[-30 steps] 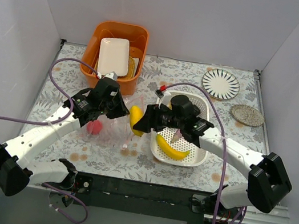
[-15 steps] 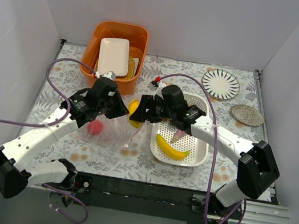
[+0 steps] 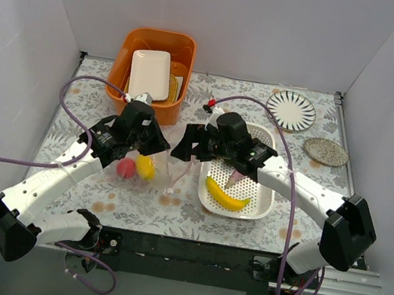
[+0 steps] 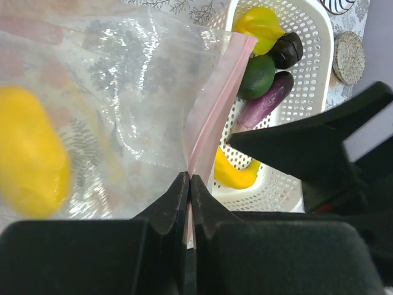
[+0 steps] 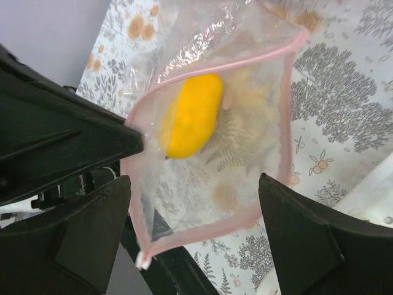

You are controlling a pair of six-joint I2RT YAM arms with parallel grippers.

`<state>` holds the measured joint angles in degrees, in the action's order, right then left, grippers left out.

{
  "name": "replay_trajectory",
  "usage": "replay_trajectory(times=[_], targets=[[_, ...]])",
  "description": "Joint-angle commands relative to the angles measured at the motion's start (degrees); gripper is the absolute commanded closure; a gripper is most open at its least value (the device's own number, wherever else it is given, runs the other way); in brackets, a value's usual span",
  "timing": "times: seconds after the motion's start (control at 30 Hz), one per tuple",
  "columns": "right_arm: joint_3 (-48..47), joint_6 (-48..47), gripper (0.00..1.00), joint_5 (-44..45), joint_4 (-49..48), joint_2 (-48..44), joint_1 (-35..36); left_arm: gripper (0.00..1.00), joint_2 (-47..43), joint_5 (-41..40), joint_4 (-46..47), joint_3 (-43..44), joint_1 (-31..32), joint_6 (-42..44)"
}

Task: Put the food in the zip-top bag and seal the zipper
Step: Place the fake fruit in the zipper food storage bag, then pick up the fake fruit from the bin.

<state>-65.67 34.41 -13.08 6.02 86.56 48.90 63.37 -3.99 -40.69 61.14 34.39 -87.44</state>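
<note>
The clear zip-top bag lies left of the white basket, its mouth held open. My left gripper is shut on the pink zipper strip at the mouth's edge. My right gripper is open and empty, just above the open mouth. A yellow fruit and a red round fruit lie inside the bag; the yellow one shows through the mouth. In the basket are a banana, a purple eggplant, and green, brown and yellow pieces.
An orange bin holding a white plate stands at the back left. A striped plate and a grey coaster lie at the back right. White walls close in three sides.
My right gripper has let go of the yellow fruit, which dropped into the bag beside the red fruit. The right gripper stays over the mouth. The left gripper keeps its hold.
</note>
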Motion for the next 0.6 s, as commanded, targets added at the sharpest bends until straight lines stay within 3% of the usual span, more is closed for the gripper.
replay_trajectory(times=[0.0, 0.27, 0.47, 0.57], targets=[[1.68, -1.81, 0.08, 7.00, -0.23, -7.28, 0.23, 1.00, -1.94, -2.07, -1.67, 3.10, -0.03, -0.19], [9.06, -3.64, 0.05, 22.55, 11.11, -15.55, -0.74, 1.00, -2.29, -4.98, -3.61, 5.21, -0.03, 0.43], [11.53, -16.38, 0.03, 18.71, 19.90, -15.29, -2.59, 1.00, -2.29, -4.27, -3.00, 3.63, -0.03, 0.43], [12.75, -19.29, 0.04, 21.25, 21.67, -15.37, -2.76, 1.00, -2.20, -4.01, -2.64, 3.02, -0.03, 0.34]])
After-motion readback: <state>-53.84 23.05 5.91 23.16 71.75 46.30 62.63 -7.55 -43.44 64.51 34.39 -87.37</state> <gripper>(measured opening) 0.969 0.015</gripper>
